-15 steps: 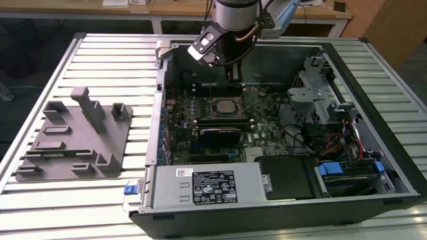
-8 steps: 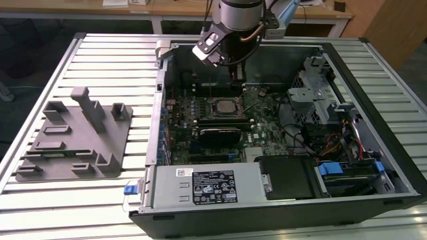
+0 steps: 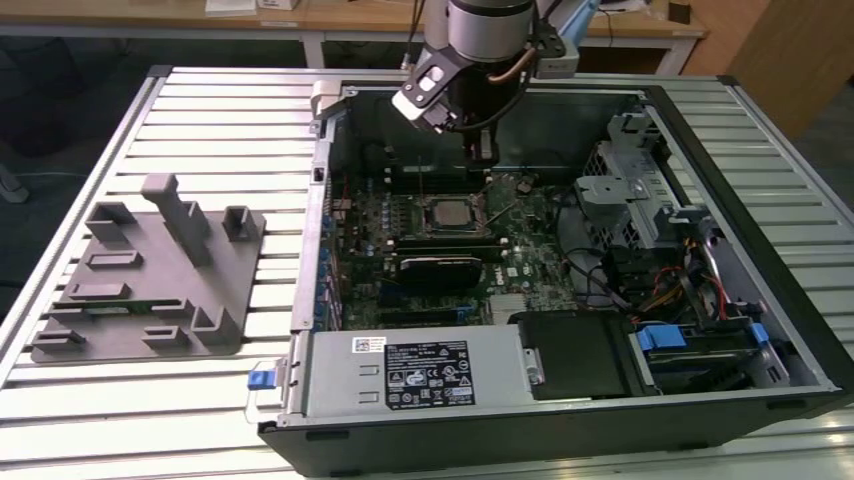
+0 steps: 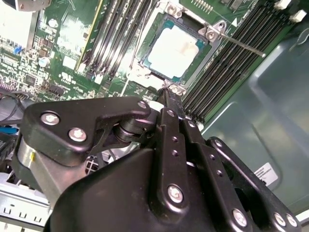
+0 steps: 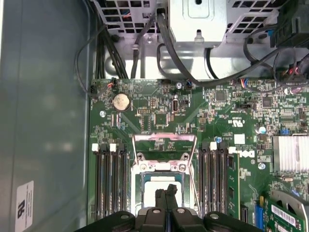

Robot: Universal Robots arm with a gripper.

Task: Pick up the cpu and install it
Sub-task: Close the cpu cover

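Exterior view first: an open computer case [image 3: 747, 150] lies on the slatted bench [image 3: 200, 120]. The arm hangs over its green board [image 3: 534, 260], with the gripper [image 3: 479, 152] pointing down above the socket [image 3: 416, 212]. The cpu [image 3: 447, 213] sits flat in that socket, silver top up, and is plain to see in the second wrist view [image 4: 175, 48].

In both wrist views the gripper [image 5: 166, 195] has its fingers pressed together with nothing between them. The tips are in the air some way above the socket, clear of its metal frame.

The cpu looks light, thin and stiff, with a slick top and probably a delicate underside. It is best held by two opposite sides of its pale rim.

Room is tight. Memory slots [image 5: 111, 179] flank the socket on both sides, and a thin lever [image 4: 241, 44] juts beside one corner. The free room is overhead. The grey tray [image 3: 147, 290] stands well apart, on the exterior view's left.
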